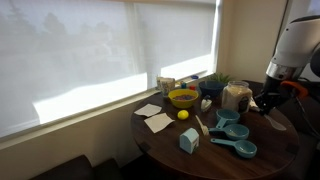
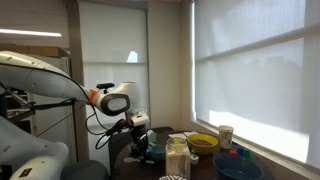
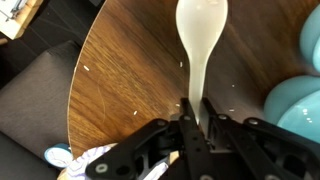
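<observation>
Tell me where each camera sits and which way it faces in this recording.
Exterior view: looks across the round table toward the blinds; the arm shows at the right edge.
Exterior view: beside the robot, looking along the window; the arm fills the left.
Wrist view: looks down past the gripper, shut on the white spoon, onto the table.
Shared: both exterior views show the yellow bowl.

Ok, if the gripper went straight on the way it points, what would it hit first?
Probably the table, right behind the spoon that the gripper grips; depth is unclear.
</observation>
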{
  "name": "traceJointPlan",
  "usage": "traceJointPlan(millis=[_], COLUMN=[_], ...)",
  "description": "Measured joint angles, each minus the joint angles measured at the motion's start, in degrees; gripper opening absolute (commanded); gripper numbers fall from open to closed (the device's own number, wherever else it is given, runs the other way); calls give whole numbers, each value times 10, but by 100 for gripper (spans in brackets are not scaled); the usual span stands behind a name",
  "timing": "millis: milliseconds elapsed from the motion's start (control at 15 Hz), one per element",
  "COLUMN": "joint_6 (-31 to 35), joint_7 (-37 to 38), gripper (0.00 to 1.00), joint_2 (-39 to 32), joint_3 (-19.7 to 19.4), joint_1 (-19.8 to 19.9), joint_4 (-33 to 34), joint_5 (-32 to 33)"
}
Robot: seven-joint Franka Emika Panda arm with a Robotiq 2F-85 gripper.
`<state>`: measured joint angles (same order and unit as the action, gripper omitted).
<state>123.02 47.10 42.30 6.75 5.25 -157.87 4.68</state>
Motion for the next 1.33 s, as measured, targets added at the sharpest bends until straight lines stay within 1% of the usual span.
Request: traceJointPlan(millis=[200, 533, 600, 667, 800, 867, 1000, 1200, 1267, 1333], joint_6=[15, 84, 95, 96, 97, 96, 93, 75, 66, 57], joint_7=[20, 68, 73, 76, 77, 77, 77, 76, 73, 67], gripper=[3, 3, 38, 39, 51, 59, 72, 94, 98, 100], joint_2=[-32, -103, -114, -119, -119, -119, -113, -89, -76, -62], joint_3=[1, 2, 2, 2, 0, -1, -2, -3, -3, -3], joint_1=[22, 27, 27, 27, 27, 27, 27, 28, 28, 28], joint_4=[-1, -2, -2, 1, 2, 2, 3, 6, 7, 8], joint_5=[0, -1, -2, -2, -2, -3, -3, -2, 0, 1])
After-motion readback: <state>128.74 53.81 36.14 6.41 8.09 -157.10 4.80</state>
